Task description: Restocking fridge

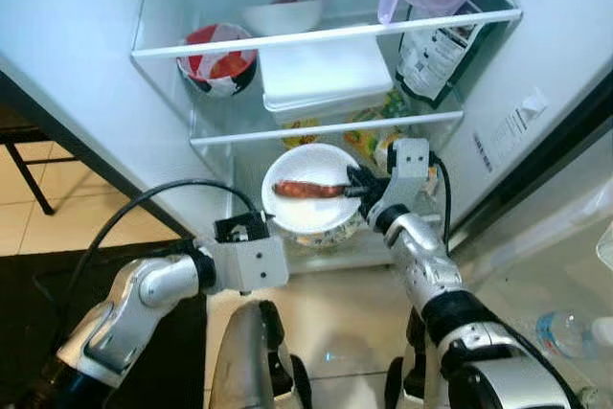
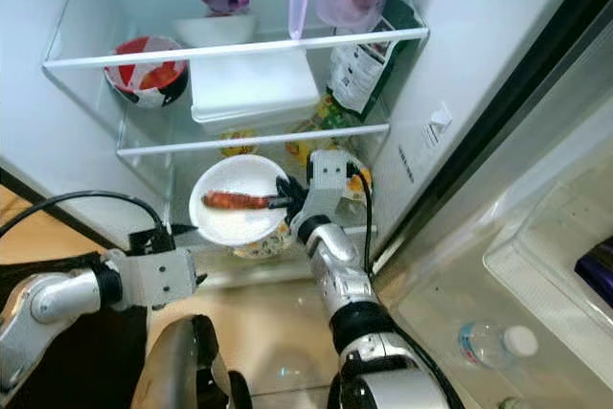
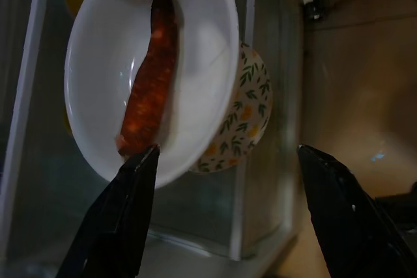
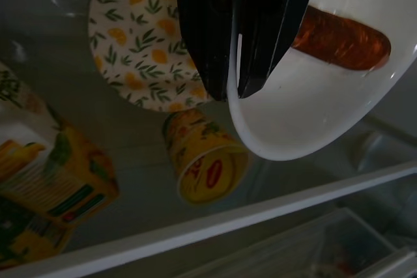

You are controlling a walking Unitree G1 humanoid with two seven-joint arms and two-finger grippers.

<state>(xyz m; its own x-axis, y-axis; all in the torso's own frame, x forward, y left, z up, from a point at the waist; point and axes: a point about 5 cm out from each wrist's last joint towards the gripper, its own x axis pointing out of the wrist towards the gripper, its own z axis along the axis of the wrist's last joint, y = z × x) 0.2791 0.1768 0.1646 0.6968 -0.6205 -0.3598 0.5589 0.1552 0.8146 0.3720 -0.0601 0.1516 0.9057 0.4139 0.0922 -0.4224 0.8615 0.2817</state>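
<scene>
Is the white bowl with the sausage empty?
No, the white bowl holds a reddish sausage lying across it, and the right gripper pinches the bowl's rim.

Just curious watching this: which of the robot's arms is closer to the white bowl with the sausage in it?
The right. Its tool is clamped on the rim of the white bowl. The left tool hangs open just short of the bowl, not touching it.

White bowl (image 1: pixel 311 200) glossy, perhaps ceramic; shelves (image 1: pixel 326 128) clear glass; arms (image 1: pixel 144 294) brushed metal.
</scene>
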